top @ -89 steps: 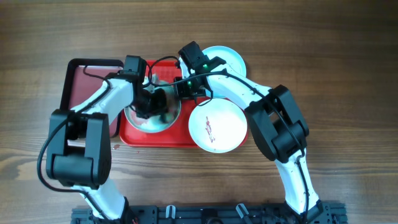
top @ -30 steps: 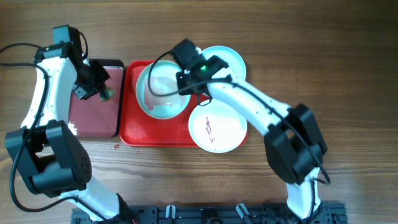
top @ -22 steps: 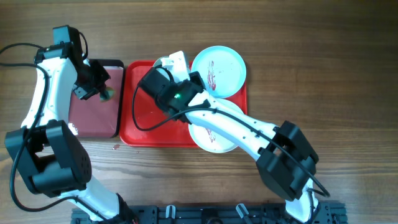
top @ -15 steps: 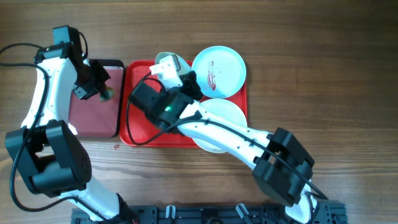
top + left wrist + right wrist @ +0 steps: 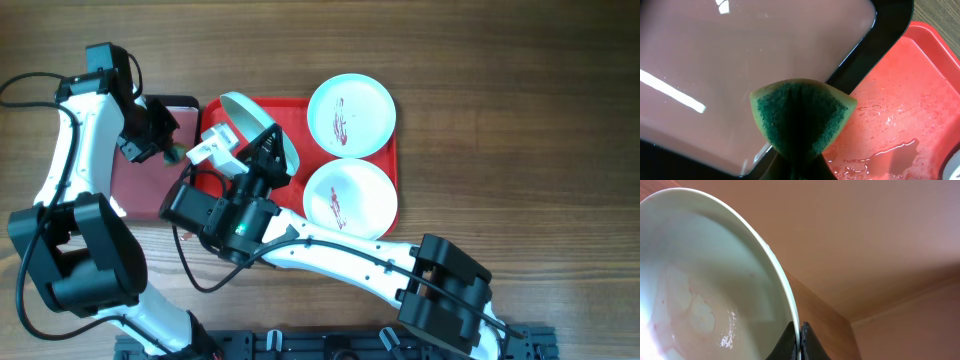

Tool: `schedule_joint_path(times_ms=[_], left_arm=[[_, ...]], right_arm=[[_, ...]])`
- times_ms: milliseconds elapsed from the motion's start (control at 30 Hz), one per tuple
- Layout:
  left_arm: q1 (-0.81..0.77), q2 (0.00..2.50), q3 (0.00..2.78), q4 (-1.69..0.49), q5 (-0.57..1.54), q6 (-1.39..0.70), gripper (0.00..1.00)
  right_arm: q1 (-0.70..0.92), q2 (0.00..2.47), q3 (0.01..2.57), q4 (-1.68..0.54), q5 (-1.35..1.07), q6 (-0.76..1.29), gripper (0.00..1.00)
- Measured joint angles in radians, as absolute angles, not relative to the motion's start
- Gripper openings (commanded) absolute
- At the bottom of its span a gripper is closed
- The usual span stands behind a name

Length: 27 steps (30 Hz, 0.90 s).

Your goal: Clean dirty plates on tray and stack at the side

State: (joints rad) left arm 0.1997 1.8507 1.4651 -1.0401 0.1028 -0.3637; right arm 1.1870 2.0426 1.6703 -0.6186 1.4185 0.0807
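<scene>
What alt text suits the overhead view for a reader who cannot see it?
The right hand holds a pale aqua plate tilted on edge above the left end of the red tray; two red-smeared plates lie at its right. The left hand holds a green sponge over the smaller maroon tray.

A pale aqua plate [image 5: 710,275] is being gripped by its rim in the right pincer [image 5: 799,341], its two dark fingertips [image 5: 786,344] being pressed against either side of the edge. Faint pinkish traces and a wet glint are being caught in the plate's hollow, against a plain tan backdrop [image 5: 880,240].
</scene>
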Motion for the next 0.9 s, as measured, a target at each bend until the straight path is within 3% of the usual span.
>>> schedule_joint_path(times_ms=[133,300,367,533,667,800,900], left_arm=[[0.2,1.851,1.465,-1.043,0.103,-0.364,0.04],[0.2,1.851,1.465,-1.045,0.106,-0.364,0.04],[0.2,1.851,1.465,-1.048,0.106,-0.363,0.04],[0.2,1.851,1.465,-1.047,0.106,-0.36,0.04],[0.2,1.851,1.465,-1.054,0.106,-0.337,0.04],[0.2,1.851,1.465,-1.085,0.098,-0.27,0.04],[0.2,1.851,1.464,-1.085,0.094,-0.262,0.04]], right_arm=[[1.187,2.042,1.67,-0.669,1.31,0.081,0.04],[1.111,1.96,1.665,-0.776,0.875,0.204,0.04],[0.958,1.827,1.663,-0.829,0.641,0.262,0.04],[0.299,1.67,1.668,-1.027,0.057,0.329,0.04],[-0.093,1.67,1.604,-1.1,-0.104,0.334,0.04],[-0.295,1.671,1.356,-0.978,-0.131,0.337,0.04],[-0.308,1.668,1.176,-0.798,-0.138,0.332,0.04]])
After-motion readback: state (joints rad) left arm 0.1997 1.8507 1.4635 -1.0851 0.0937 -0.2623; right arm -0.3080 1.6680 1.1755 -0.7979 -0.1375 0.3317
